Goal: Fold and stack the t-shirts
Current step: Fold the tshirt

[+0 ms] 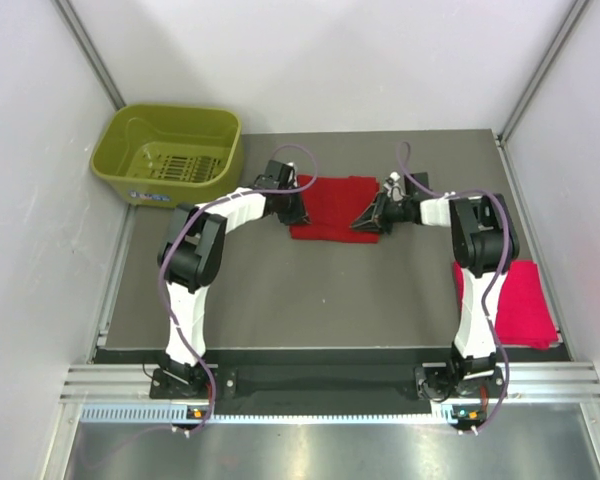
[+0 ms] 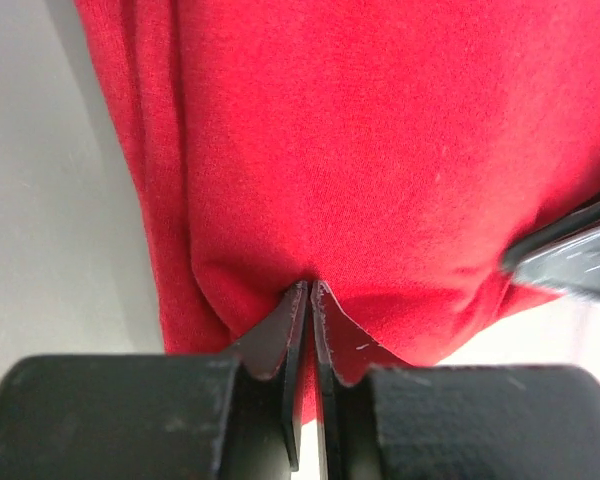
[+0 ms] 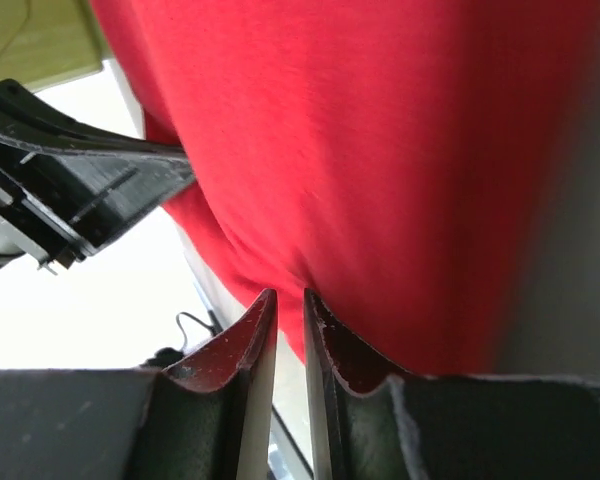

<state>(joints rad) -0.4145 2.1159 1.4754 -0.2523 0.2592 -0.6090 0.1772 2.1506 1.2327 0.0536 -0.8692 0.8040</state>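
I've got both arms reaching forward, wrists turned in toward each other. My left gripper (image 2: 310,290) and right gripper (image 3: 290,298) each pinch the deep red t-shirt (image 1: 332,200), jaws nearly together.

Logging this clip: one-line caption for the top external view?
Left gripper and right gripper pinch the deep red t-shirt at opposite edges.

Olive basket (image 1: 115,180) — plastic, seemingly — far left

This is a robotics lab test cell. Plain white panel walls (image 1: 330,60) in metal framing enclose a grey-matted bench (image 1: 320,290). A cabled left arm (image 1: 192,262) and right arm (image 1: 485,240) are bolted to an aluminium extrusion rail (image 1: 110,380) along its near edge.
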